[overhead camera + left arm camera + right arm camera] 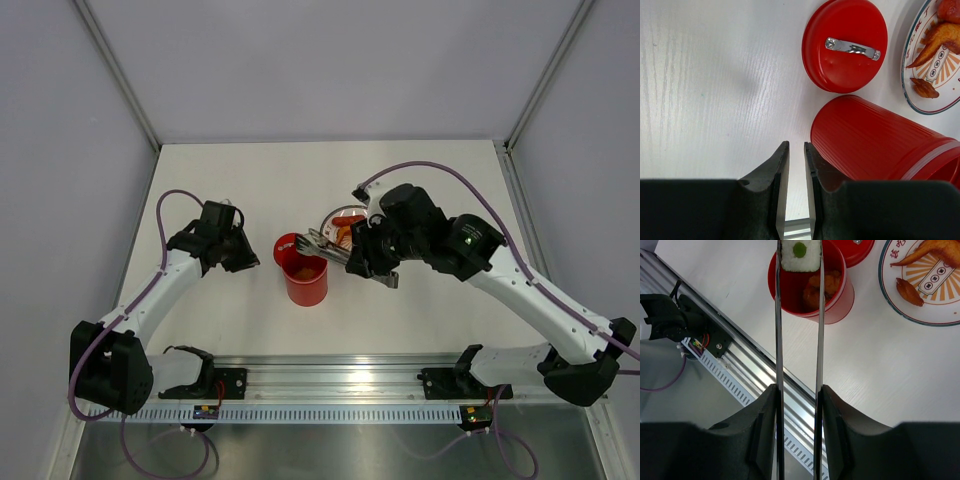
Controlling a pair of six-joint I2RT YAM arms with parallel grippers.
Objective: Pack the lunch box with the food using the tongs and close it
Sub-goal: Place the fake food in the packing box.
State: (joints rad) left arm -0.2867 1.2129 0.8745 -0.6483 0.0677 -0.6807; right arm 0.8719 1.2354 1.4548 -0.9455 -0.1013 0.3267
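Note:
The red lunch box (305,280) stands open on the table, with orange-brown fried bits (817,290) inside it. My right gripper (798,387) is shut on the grey tongs (778,315). The tongs' tips pinch a white roll with a green centre (800,255) above the box's mouth. The red lid (845,45) lies flat just beyond the box, handle up. More food, a fried wing (930,252) and a small brown piece (909,292), lies on the plate (886,290). My left gripper (796,146) sits low beside the box's left wall (875,135), jaws slightly apart, holding nothing.
The white plate with orange pattern (340,222) sits behind and right of the box, partly under my right arm. An aluminium rail (750,370) runs along the table's near edge. White walls enclose the table on three sides.

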